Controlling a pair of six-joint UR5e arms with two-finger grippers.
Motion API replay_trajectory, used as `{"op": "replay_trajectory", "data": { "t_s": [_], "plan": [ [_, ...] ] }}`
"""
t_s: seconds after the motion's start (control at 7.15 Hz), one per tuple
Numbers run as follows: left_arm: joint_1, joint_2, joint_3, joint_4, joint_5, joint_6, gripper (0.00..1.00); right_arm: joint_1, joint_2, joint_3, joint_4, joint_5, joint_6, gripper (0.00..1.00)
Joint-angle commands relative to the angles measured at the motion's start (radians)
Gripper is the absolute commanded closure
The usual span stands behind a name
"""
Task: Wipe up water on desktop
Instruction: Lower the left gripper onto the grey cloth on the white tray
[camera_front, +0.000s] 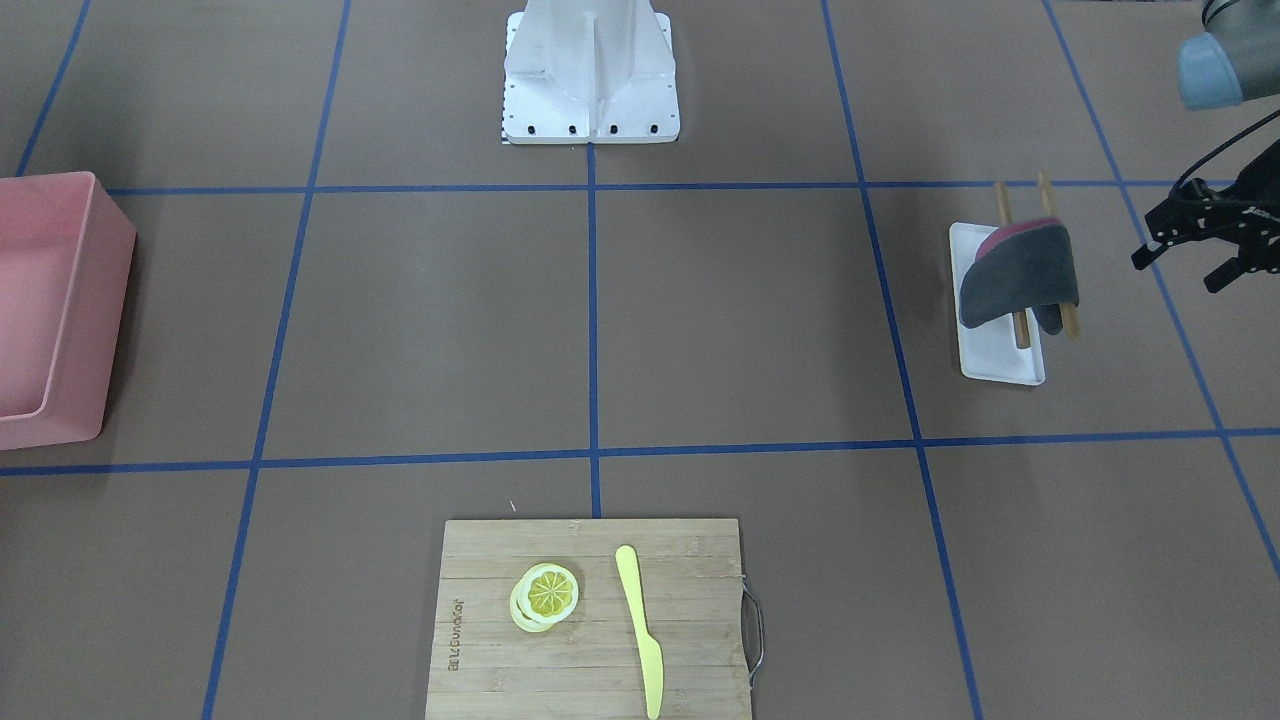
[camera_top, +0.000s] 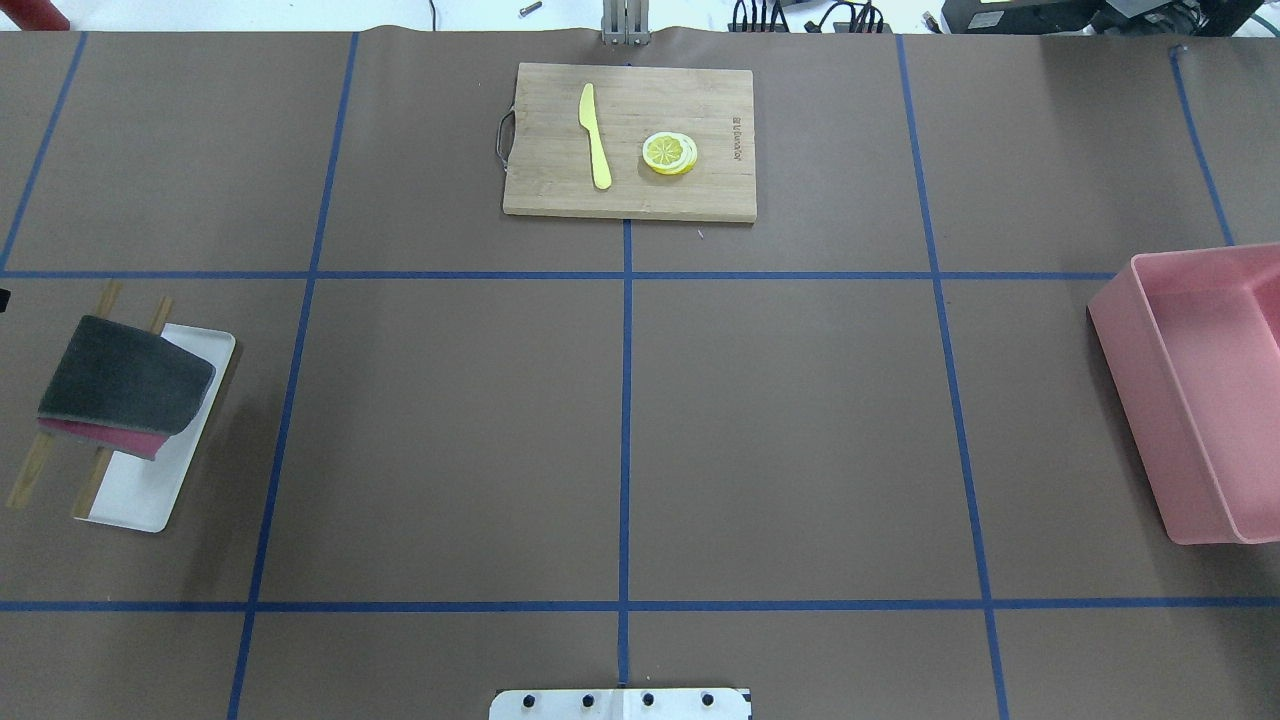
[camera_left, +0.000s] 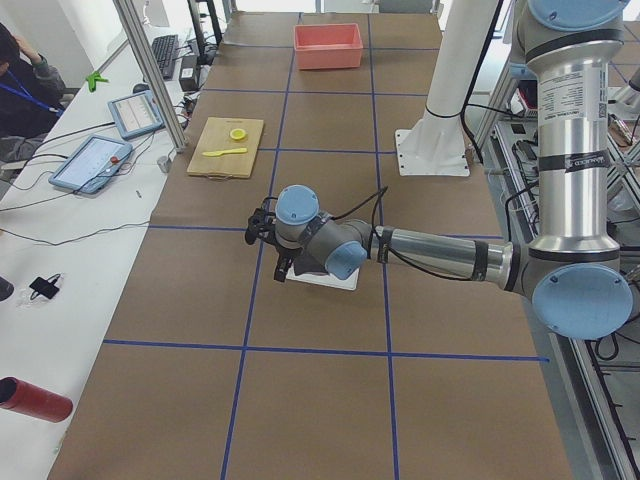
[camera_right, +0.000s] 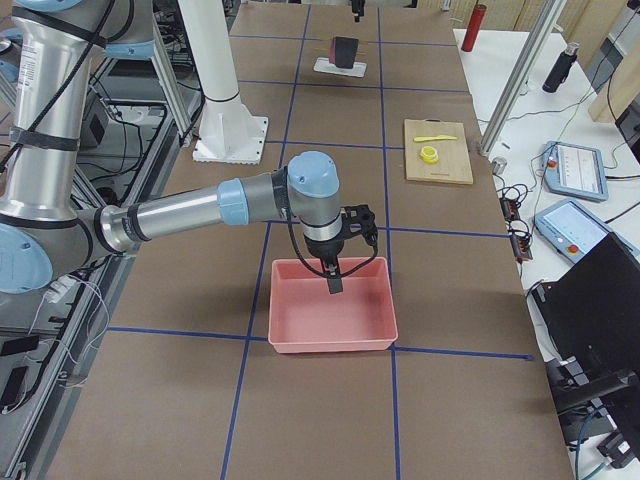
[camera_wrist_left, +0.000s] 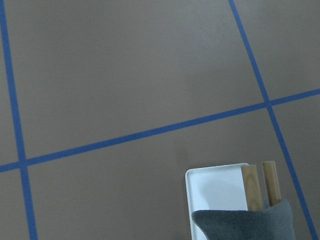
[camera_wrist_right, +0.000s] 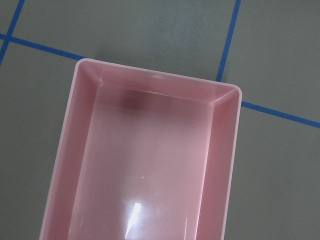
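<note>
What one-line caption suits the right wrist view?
Pink tub seen from above, resting on the brown desktop crossed by blue tape.

Left arm (camera_left: 430, 252) stretched out low, forearm near level. Left gripper (camera_front: 1178, 270) jaws apart, nothing held. Right arm (camera_right: 180, 212) likewise extended; right gripper (camera_right: 340, 270) points down, jaws open.

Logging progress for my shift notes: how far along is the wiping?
Nothing looks done. The grey cloth hangs on its rack over the white tray, untouched. The left gripper hovers open beside it, empty. Grabbing and wiping the desktop remain; no water shows.
</note>
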Motion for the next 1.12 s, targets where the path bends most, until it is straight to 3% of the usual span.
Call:
{"op": "replay_trajectory", "data": {
  "t_s": [0.0, 0.14, 0.56, 0.7, 0.98],
  "plan": [
    [0.123, 0.002, 0.002, -0.127, 0.070, -0.172, 0.02, 0.000, -0.001, -0.002, 0.000, 0.000, 0.000, 0.00],
    [0.151, 0.004, 0.005, -0.148, 0.094, -0.183, 0.09, 0.000, -0.001, -0.002, 0.000, 0.000, 0.000, 0.00],
    [0.166, -0.001, 0.006, -0.153, 0.099, -0.185, 0.63, 0.000, 0.000, -0.011, 0.000, 0.000, 0.000, 0.00],
    [0.168, 0.001, 0.006, -0.155, 0.098, -0.185, 0.70, 0.000, 0.000, -0.011, 0.000, 0.000, 0.000, 0.00],
    [0.166, 0.002, 0.005, -0.155, 0.098, -0.182, 0.70, 0.000, 0.000, -0.011, 0.000, 0.000, 0.000, 0.00]
  ]
}}
